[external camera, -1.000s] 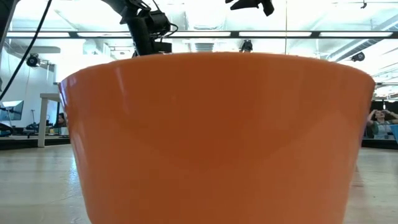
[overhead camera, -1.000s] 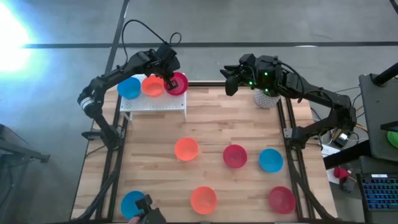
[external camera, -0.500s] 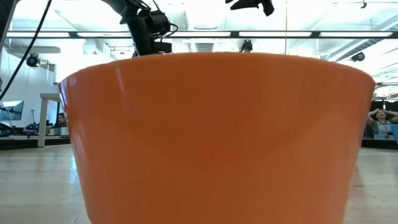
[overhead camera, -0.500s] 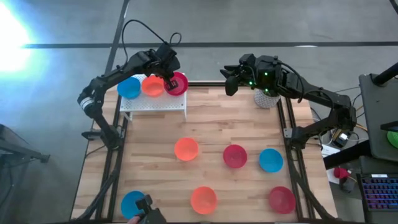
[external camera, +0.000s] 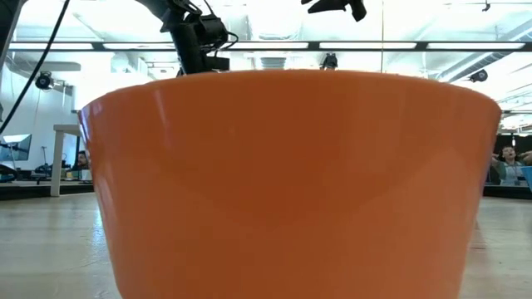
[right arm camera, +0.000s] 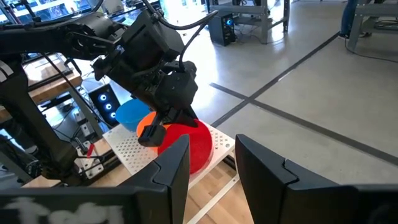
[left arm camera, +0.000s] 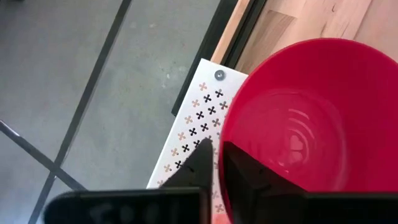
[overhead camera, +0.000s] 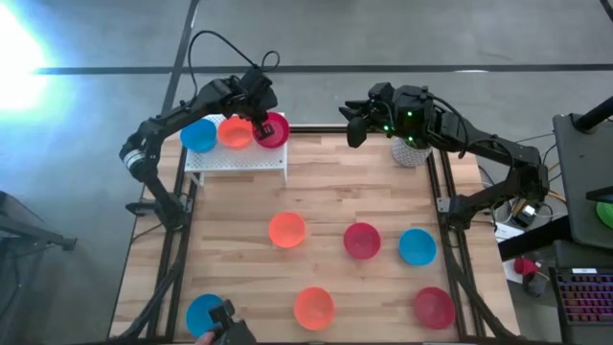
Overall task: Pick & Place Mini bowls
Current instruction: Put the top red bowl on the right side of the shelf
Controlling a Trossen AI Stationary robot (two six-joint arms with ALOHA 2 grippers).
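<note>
Nearest us, six mini bowls lie scattered on the counter. Farther back, our left tool pinches the red bowl rim on the white shelf; our right tool hovers spread.

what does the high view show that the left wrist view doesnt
Only the high view shows the six glossy plastic bowls on the wooden table, the blue bowl and orange bowl on the shelf, and the open right gripper. Only the left wrist view shows the perforated shelf's cross-shaped holes. Both show the red bowl held at its rim by the left gripper over the white shelf.
</note>
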